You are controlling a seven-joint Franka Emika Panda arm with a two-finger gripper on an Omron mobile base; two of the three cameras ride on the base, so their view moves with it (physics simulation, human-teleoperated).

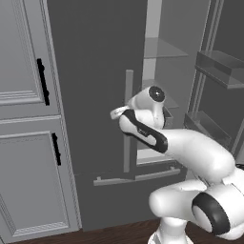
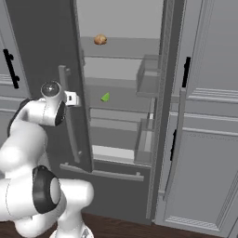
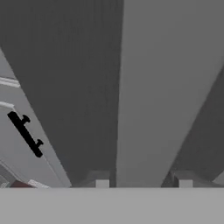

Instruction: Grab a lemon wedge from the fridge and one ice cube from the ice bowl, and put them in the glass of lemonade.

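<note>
The gripper (image 3: 143, 181) straddled the left fridge (image 1: 95, 71) handle (image 3: 144, 87), jaws apart on either side, whether clamped unclear. The wedge (image 2: 105, 97) lay on a middle shelf. Reaching it probably meant releasing first.

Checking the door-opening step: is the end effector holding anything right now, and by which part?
The end effector straddles the left fridge door's vertical bar handle, one finger on each side. Whether they actually clamp it cannot be told.
</note>
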